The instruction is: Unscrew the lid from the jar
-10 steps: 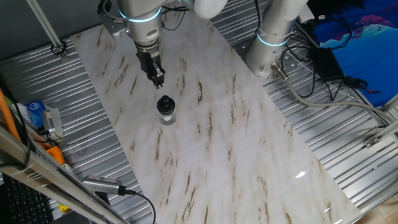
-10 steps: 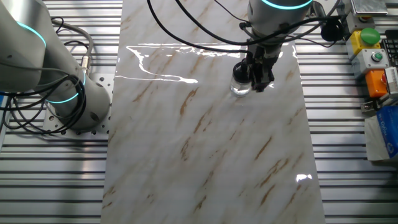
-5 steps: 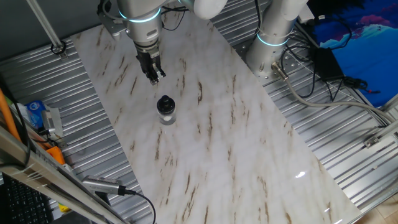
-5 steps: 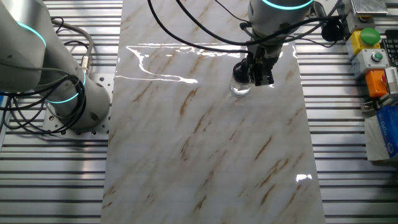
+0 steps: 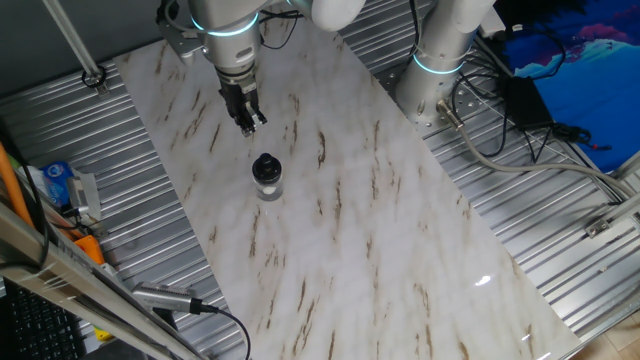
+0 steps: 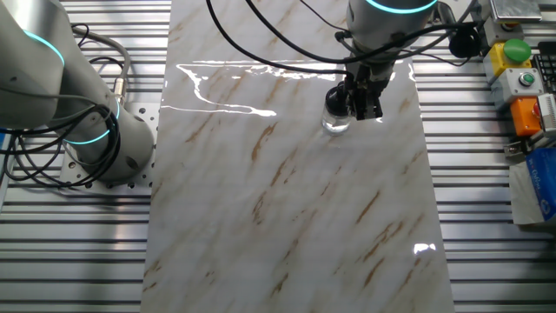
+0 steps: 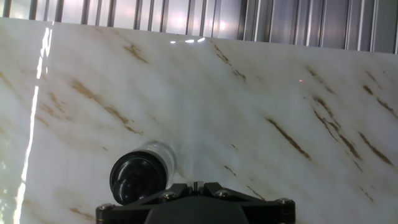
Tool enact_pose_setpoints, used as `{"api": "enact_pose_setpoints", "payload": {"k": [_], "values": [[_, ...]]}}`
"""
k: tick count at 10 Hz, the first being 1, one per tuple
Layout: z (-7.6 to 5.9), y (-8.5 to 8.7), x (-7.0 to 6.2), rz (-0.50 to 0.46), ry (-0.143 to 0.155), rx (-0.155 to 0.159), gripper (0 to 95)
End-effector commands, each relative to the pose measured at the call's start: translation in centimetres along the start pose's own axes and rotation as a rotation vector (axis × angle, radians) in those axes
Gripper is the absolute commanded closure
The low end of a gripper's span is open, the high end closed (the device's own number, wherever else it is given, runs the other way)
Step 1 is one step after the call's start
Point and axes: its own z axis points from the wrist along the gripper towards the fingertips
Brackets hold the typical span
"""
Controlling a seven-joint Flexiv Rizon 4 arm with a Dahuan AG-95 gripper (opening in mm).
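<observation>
Lid [image 5: 264, 165] is sitting screwed on the jar [image 5: 268, 186], which is standing upright mid-table [image 5: 340, 230]. I am hovering my gripper [image 5: 249, 122] above and just beside it, touching nothing; jaws are standing narrow. For a clean grasp I am judging I should centre over the cap, widen, descend squarely, then clamp its rim before twisting.

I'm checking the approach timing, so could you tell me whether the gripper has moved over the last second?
No. In one fixed view the gripper has stayed in place beside the jar, only closing its jaws; the jar stands in the same spot with its lid on.
</observation>
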Motion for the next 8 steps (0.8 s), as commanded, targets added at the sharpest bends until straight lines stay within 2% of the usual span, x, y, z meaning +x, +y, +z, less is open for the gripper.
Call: {"api": "enact_pose_setpoints", "payload": {"k": [1,8], "values": [[0.01,-0.01,-0.01,-0.009,0.001,0.000,95.0],[0.01,0.00,-0.01,-0.024,0.000,-0.001,95.0]]}}
